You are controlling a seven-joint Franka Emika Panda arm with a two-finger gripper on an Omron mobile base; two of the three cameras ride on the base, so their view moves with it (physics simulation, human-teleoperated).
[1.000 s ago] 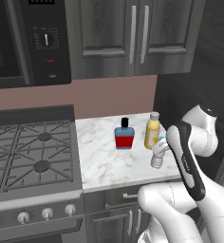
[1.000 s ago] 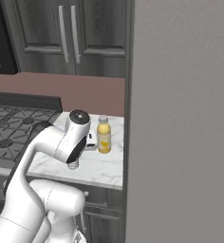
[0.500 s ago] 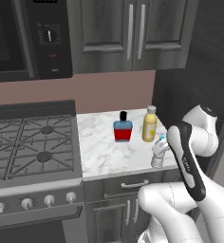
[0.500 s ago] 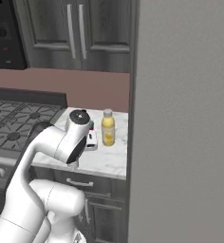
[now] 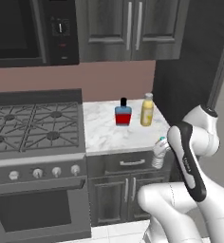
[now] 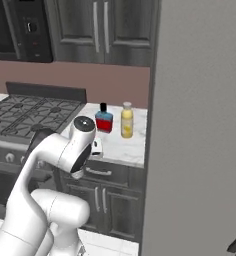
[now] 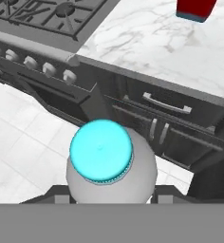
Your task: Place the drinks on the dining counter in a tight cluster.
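My gripper (image 5: 162, 148) is shut on the small clear water bottle (image 5: 158, 154), held in the air off the front right corner of the marble worktop (image 5: 109, 135) beside the stove. In the hand view its blue cap (image 7: 101, 151) is close to the lens, over cabinet fronts and floor. The squat red-and-blue bottle (image 5: 123, 112) and the taller yellow bottle (image 5: 147, 110) stand side by side at the back of that worktop, also seen as the red-and-blue bottle (image 6: 104, 119) and yellow bottle (image 6: 126, 120). The dining counter is out of view.
A gas stove (image 5: 33, 126) with front knobs adjoins the worktop on the left. Dark cabinets with silver handles (image 5: 132, 163) sit below it, and wall cabinets (image 5: 133, 28) above. A tall grey panel (image 6: 200, 125) rises on the right. White tile floor (image 7: 23, 142) lies below.
The base has moved, so both base views shifted: the worktop looks farther off and the lower cabinets now show. The water bottle stays in my gripper.
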